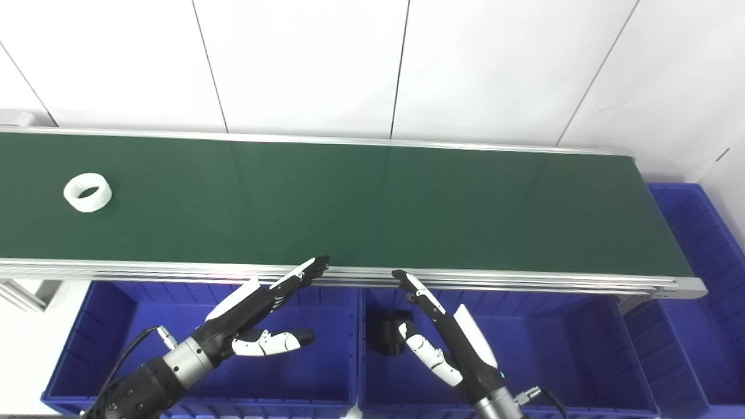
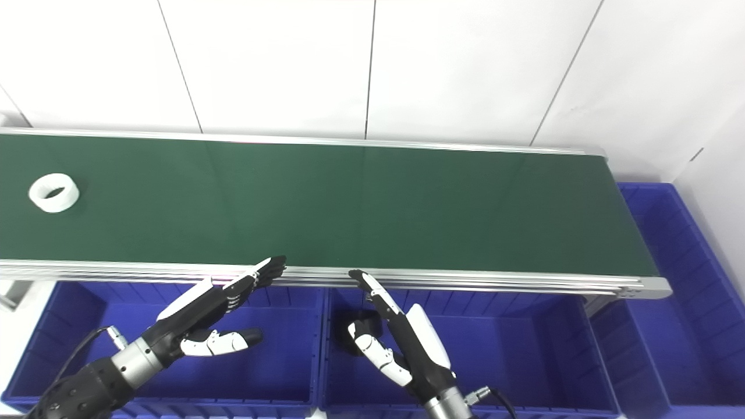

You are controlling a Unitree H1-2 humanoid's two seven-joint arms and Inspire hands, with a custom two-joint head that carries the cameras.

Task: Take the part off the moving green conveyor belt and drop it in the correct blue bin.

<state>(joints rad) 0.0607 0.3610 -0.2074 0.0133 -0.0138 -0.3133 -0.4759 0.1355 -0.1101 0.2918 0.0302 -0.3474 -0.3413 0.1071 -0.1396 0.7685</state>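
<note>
The left hand [image 1: 256, 314] and right hand [image 1: 442, 334] are hovering over the blue bins [image 1: 87, 349] on the near side of the green conveyor belt [image 1: 361, 203], both empty with fingers stretched toward the belt's near rail. A dark part [image 1: 389, 337] is lying in the middle bin beside the right hand. Farther off, a white ring [image 1: 87, 192] is sitting on the belt near its left end.

Green conveyor belt [image 1: 372, 203] running left to right across view, aluminium rails [image 1: 465, 282] edging it. White ring part [image 1: 87, 192] lying flat on belt near far left end, hole facing up, well apart from right end.
</note>
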